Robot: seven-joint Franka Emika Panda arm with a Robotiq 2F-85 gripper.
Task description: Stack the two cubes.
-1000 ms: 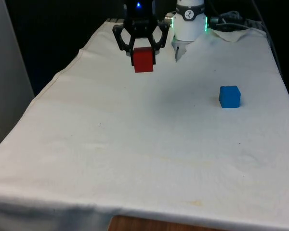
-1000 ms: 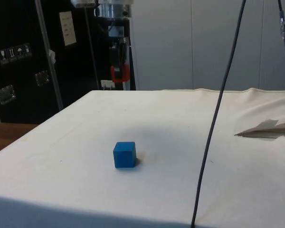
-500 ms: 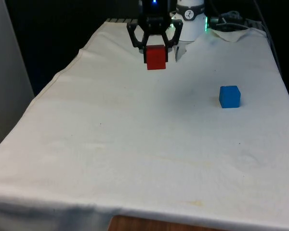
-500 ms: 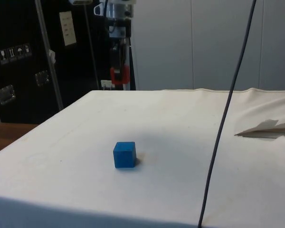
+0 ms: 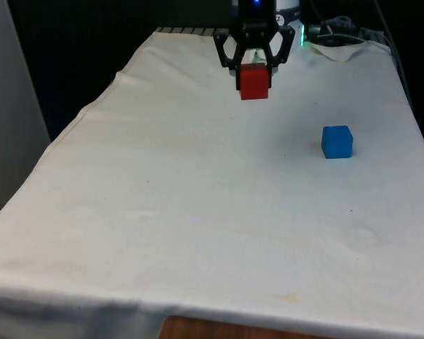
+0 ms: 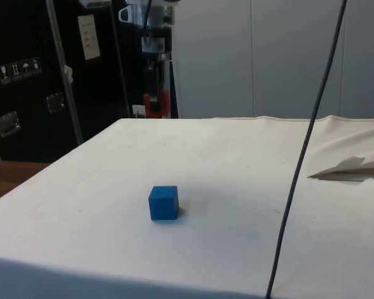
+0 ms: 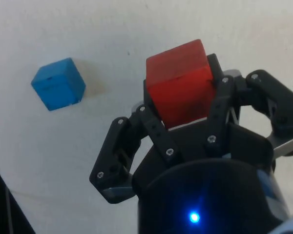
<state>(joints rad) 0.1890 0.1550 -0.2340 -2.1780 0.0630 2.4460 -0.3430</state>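
My gripper (image 5: 254,76) hangs well above the table near its far end, shut on a red cube (image 5: 254,82). From the side, the red cube (image 6: 156,104) shows between the fingers, high over the cloth. The wrist view has the red cube (image 7: 178,83) clamped between the two black fingers (image 7: 151,126). A blue cube (image 5: 337,141) rests on the cloth towards the front view's right, nearer the camera than the gripper. It also appears as the blue cube (image 6: 164,202) in the side view and the blue cube (image 7: 58,84) off to one side of my grip in the wrist view.
A thin dark cable (image 6: 299,162) hangs down in front of the side view. Rumpled cloth (image 5: 343,49) and cables lie at the table's far right corner. The table's edges (image 5: 78,120) drop off on both sides.
The gripper has carried the red cube towards the front view's right, closer to the blue cube's side. The blue cube has stayed put.
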